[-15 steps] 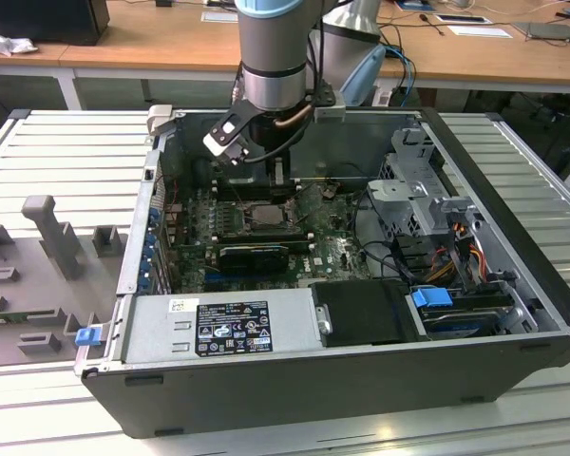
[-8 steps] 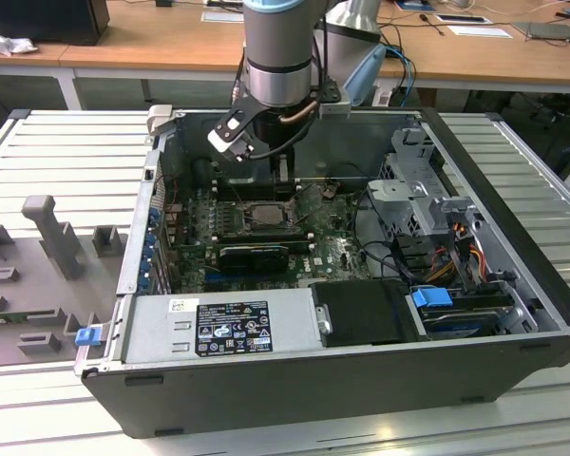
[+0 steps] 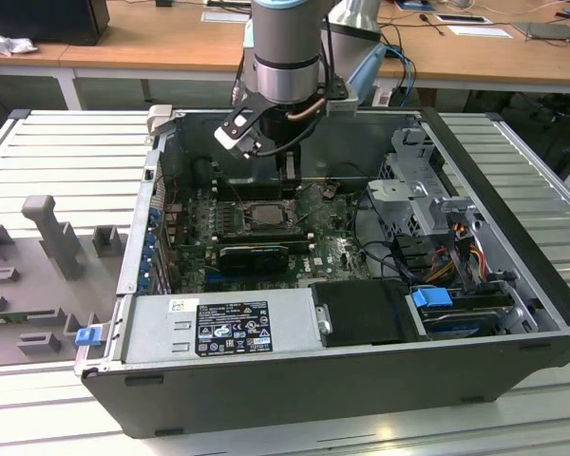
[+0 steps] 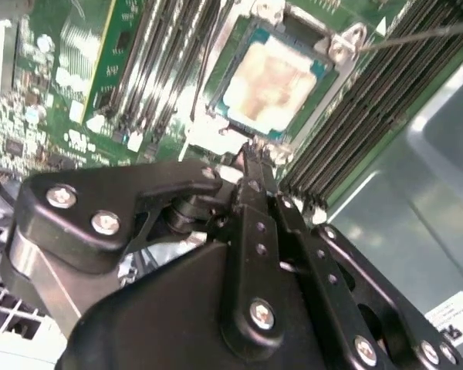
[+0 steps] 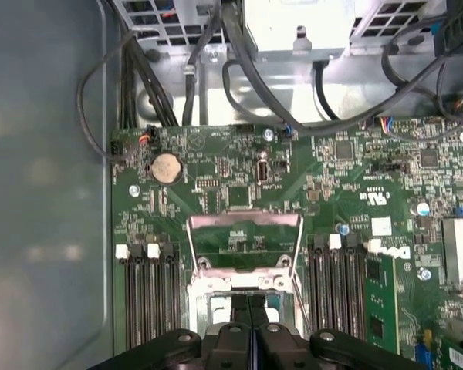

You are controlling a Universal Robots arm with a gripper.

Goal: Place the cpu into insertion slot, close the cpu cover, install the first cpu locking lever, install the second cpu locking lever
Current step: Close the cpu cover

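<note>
Robot's hand [image 4: 246,156] pinched closed, nothing held, tips just beside slot [image 4: 230,65]. In slot lies cpu [image 4: 272,81]; cover [image 5: 245,223] stands tipped open.

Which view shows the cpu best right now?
Second wrist view: the cpu sits in the insertion slot, pale face unobstructed. The exterior view shows it small, beneath the arm; in the first wrist view the jaws mostly cover it.

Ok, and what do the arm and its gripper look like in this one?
The silver-grey cylindrical arm has pale blue joint trim and black cables running down its side. The black gripper is built of angular linkage bars pinned with shiny silver screws, ending in two slim black fingers.
</note>
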